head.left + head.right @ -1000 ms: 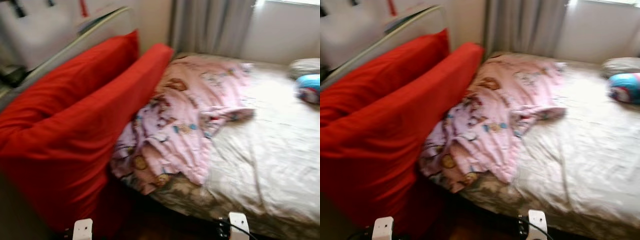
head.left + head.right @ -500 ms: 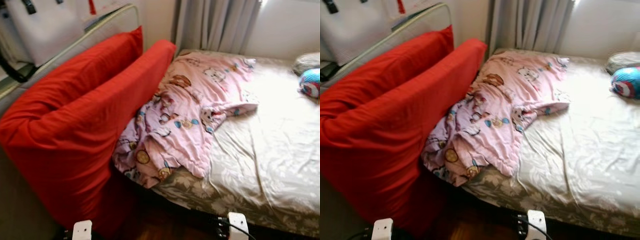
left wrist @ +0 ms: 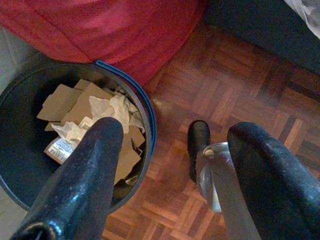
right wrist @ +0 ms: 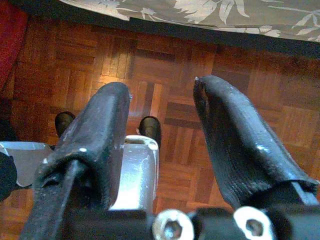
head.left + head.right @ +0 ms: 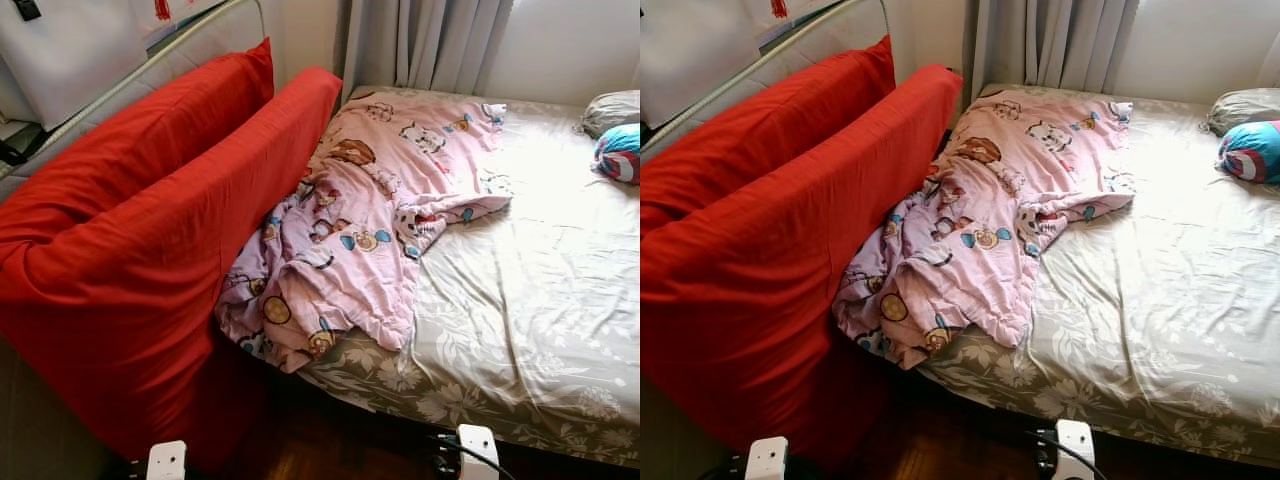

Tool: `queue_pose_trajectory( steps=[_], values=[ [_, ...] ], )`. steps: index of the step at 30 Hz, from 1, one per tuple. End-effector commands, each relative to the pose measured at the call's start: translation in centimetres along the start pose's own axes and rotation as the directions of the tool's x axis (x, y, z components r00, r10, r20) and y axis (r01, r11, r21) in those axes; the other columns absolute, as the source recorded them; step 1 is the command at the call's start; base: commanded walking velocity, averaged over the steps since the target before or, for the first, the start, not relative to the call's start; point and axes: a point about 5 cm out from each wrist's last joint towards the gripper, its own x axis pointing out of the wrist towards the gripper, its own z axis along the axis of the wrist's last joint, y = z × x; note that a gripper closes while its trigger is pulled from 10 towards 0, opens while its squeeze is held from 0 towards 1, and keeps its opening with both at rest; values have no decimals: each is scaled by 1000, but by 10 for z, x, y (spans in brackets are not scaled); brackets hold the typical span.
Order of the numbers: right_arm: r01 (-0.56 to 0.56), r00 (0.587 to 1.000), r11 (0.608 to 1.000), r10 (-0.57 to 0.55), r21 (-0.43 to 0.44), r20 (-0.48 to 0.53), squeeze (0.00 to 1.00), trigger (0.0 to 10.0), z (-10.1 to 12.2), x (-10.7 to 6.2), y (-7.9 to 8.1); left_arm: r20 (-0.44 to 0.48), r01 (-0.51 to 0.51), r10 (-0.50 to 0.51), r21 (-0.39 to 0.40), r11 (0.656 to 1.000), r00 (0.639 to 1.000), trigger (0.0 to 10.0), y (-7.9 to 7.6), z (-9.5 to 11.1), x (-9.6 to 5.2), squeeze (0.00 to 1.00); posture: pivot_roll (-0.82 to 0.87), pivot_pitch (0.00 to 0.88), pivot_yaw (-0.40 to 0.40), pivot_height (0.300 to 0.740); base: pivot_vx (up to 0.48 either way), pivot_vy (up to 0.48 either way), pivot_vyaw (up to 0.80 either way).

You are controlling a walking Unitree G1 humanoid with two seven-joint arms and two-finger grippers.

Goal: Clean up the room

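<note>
looks like approach step, nothing picked yet. crumpled pink cartoon-print blanket [image 5: 370, 230] lies heaped on the floral-sheet bed [image 5: 530, 300], its near corner drooping over the bed edge beside the red cushions [image 5: 150, 230]. left gripper [image 3: 170, 165] & right gripper [image 4: 160, 135] both spread, empty, low over parquet. next prob: reach for blanket.

A pink cartoon-print blanket [image 5: 360, 230] lies crumpled along the bed's [image 5: 540, 300] left side, one corner hanging over the mattress edge, pressed against two big red cushions [image 5: 150, 250] that lean upright.
</note>
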Motion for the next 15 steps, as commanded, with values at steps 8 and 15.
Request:
queue_pose_trajectory(
  steps=[8, 15],
  values=[
    [-5, 1000, 1000, 5, -12, -13, 0, 10000, -2, 0, 0, -19, 1, -1, -3, 1000, 1000, 10000, 1, -6, -2, 0, -22, 73, -8, 740, 255, 0, 0],
    [-6, 1000, 1000, 6, -19, -12, 0, 10000, -2, 0, 0, -18, 2, -2, -1, 1000, 1000, 10000, 1, -5, -1, 0, -22, 73, -8, 740, 296, 0, 91]
  ],
)
